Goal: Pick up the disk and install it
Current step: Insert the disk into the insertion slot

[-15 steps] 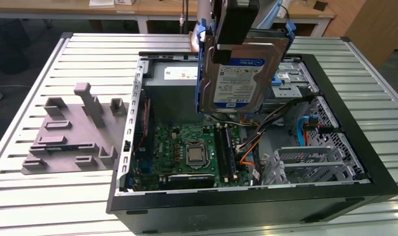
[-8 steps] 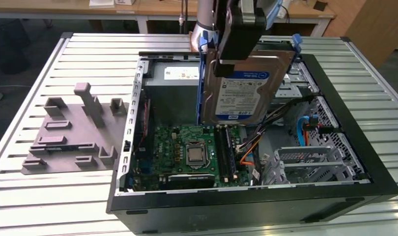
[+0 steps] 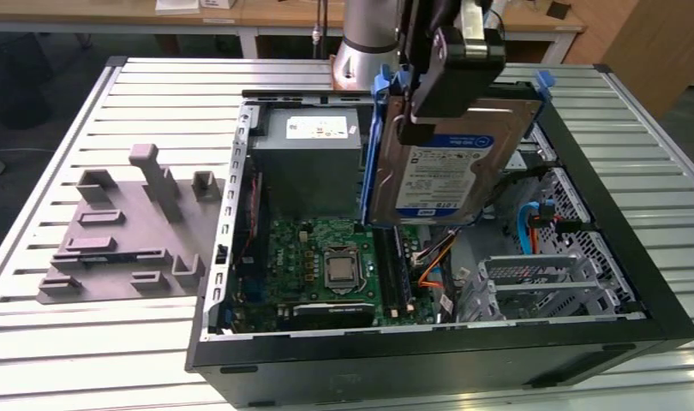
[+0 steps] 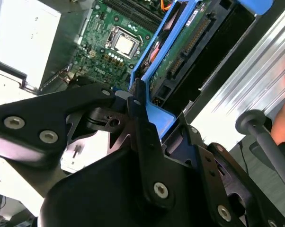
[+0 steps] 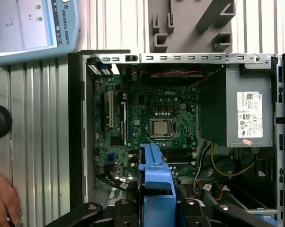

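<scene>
**Over the open case (image 3: 439,347), disk gripped**

Clamped on the disk (image 3: 448,175), the end effector (image 3: 421,122) holds it tilted just beneath itself, above the middle of the table (image 3: 50,360). Exterior view shows its label; second wrist view its circuit-board underside.

A robotics lab: slatted metal table (image 3: 96,360), opened computer case (image 3: 439,353), teach pendant (image 5: 33,28), wooden desks (image 3: 281,12) behind.
</scene>
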### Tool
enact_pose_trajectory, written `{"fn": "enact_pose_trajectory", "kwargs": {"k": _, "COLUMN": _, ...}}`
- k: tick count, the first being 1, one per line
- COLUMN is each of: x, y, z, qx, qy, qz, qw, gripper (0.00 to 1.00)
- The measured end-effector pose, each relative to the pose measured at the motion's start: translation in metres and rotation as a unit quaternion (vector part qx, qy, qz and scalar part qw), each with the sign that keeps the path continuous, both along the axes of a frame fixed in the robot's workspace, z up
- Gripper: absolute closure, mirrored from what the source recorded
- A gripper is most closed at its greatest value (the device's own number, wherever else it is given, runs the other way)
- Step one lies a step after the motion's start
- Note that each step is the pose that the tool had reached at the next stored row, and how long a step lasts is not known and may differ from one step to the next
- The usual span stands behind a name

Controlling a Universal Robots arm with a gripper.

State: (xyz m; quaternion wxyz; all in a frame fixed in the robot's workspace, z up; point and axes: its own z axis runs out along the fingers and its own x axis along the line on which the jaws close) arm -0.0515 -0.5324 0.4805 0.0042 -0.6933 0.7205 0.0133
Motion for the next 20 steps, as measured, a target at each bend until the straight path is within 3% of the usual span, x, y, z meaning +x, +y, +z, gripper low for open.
{"fn": "enact_pose_trajectory", "kwargs": {"k": 10, "x": 0.0044, "y": -0.0237, "z": -0.0033, "qx": 0.0001, "qy": 0.0000, "qz": 0.000, "qw": 1.0000, "gripper": 0.64}}
{"fn": "enact_pose_trajectory", "kwargs": {"k": 13, "x": 0.0089, "y": -0.0279, "z": -0.0038, "qx": 0.0001, "qy": 0.0000, "qz": 0.000, "qw": 1.0000, "gripper": 0.64}}
{"fn": "enact_pose_trajectory", "kwargs": {"k": 20, "x": 0.0255, "y": -0.0328, "z": -0.0050, "qx": 0.0000, "qy": 0.0000, "qz": 0.000, "qw": 1.0000, "gripper": 0.64}}
